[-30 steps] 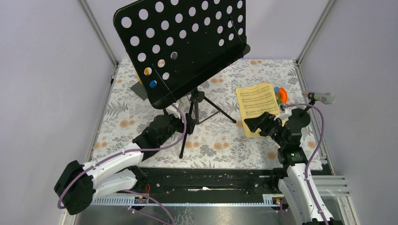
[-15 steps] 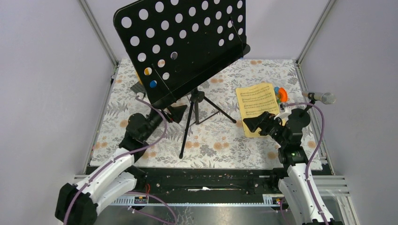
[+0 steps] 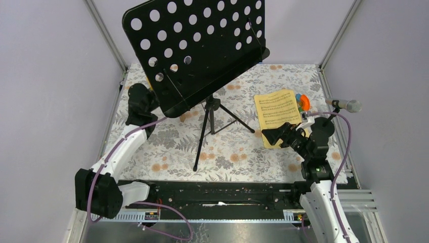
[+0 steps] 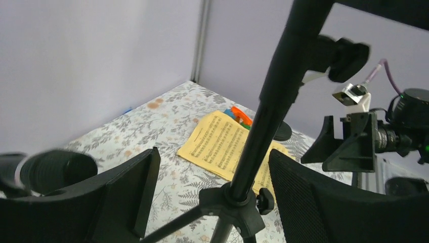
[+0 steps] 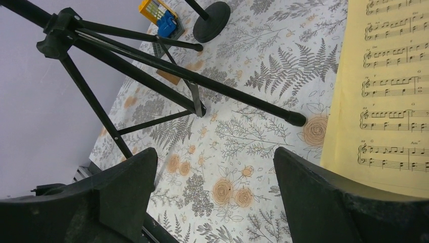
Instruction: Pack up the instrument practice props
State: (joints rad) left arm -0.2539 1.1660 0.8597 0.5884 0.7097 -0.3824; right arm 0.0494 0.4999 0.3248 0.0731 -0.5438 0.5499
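The black perforated music rack (image 3: 197, 48) stands on its tripod (image 3: 210, 126) mid-table. My left arm (image 3: 139, 104) reaches in from the far left, and the rack's tray hides its fingers from above. In the left wrist view my left gripper (image 4: 212, 162) is open, with the stand's pole (image 4: 263, 116) and leg hub (image 4: 238, 200) just beyond its jaws. The yellow sheet music (image 3: 277, 112) lies to the right. My right gripper (image 3: 275, 135) hovers open over its near edge, holding nothing (image 5: 215, 157). A silver microphone (image 3: 348, 105) sits at the right edge.
A black disc-based post (image 5: 211, 20) and a yellow-and-blue block toy (image 5: 158, 12) stand beyond the tripod legs (image 5: 152, 61). An orange-green-blue toy (image 3: 302, 103) lies at the sheet's right edge. A blurred black cylinder (image 4: 50, 169) is close to my left gripper. Walls enclose the floral cloth (image 3: 238, 152).
My left arm has swung away from the tripod's near leg, back and up, its gripper now under the rack's left end. The right arm has barely shifted.
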